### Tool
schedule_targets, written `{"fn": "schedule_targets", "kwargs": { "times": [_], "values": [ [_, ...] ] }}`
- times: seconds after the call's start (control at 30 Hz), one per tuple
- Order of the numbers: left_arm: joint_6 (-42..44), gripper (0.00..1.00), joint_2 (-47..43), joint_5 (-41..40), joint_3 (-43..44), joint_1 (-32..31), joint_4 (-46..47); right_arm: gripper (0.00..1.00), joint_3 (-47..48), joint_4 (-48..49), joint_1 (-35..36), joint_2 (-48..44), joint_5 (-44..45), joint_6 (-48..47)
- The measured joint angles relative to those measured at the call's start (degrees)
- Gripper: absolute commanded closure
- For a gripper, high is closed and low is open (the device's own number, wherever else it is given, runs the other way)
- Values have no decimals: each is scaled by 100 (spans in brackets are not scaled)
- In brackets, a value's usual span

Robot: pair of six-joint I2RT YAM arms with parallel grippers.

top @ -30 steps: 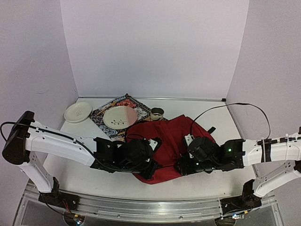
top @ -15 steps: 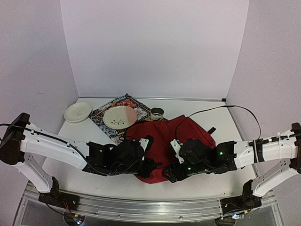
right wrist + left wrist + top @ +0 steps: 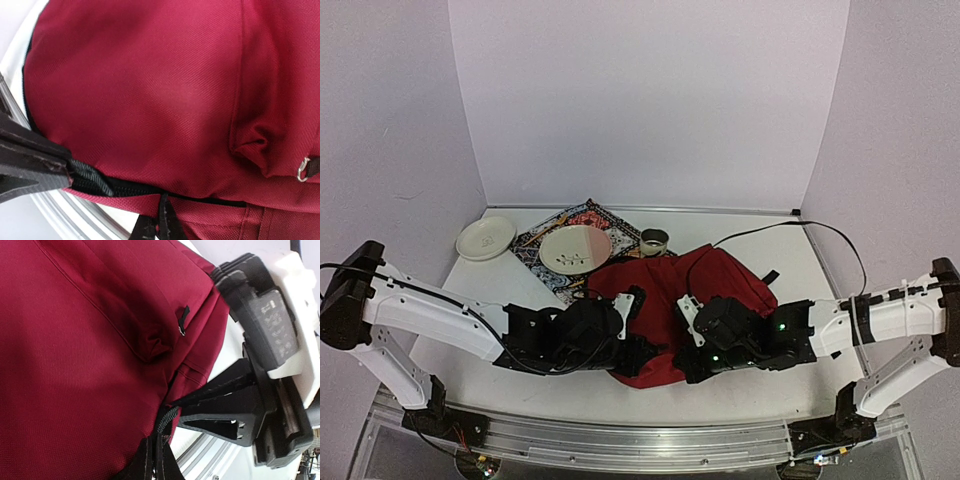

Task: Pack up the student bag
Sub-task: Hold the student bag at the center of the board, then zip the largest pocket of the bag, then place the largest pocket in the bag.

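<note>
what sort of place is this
Probably a lab test booth: bare white walls box in a table, robot arms are bolted to a metal rail, and the student bag lies between them.

One student bag (image 3: 665,285), two plates (image 3: 486,238) (image 3: 576,248), one patterned mat (image 3: 590,214), one small cup (image 3: 655,241).

Bare table (image 3: 798,255) right of the student bag (image 3: 670,282); 2 plates (image 3: 575,248), patterned cloth (image 3: 592,213), cup (image 3: 654,241) at rear left.

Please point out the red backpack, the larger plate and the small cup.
red backpack (image 3: 735,275), top view, bare fabric at its far side.
larger plate (image 3: 575,248), top view, its middle.
small cup (image 3: 655,238), top view, its opening.
</note>
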Motion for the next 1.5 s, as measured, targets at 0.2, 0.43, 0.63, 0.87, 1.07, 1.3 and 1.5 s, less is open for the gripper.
{"fn": "schedule_targets", "kwargs": {
  "times": [0.2, 0.43, 0.63, 0.87, 1.07, 1.3, 1.5],
  "values": [
    [-33, 100, -451, -350, -162, 0, -80, 100, -222, 5, 30, -594, 178, 205],
    [-302, 100, -1303, -935, -611, 52, -479, 100, -316, -208, 31, -986, 391, 565],
    [-719, 100, -1991, -1055, -1206, 275, -458, 100, -382, -193, 35, -1209, 495, 908],
    [-937, 100, -2496, -721, -1598, 593, -8, 100, -530, 86, 25, -1651, 448, 1168],
    [-753, 100, -2144, -425, -1624, 803, 425, 97, -580, 2, -38, -1692, 419, 1180],
    [-389, 100, -1759, -18, -1645, 1071, 834, 71, -494, -673, -207, -1564, 416, 774],
    [-336, 100, -1565, 230, -1675, 1108, 1120, 62, -154, -719, -267, -1375, 221, 247]
  ]
}}
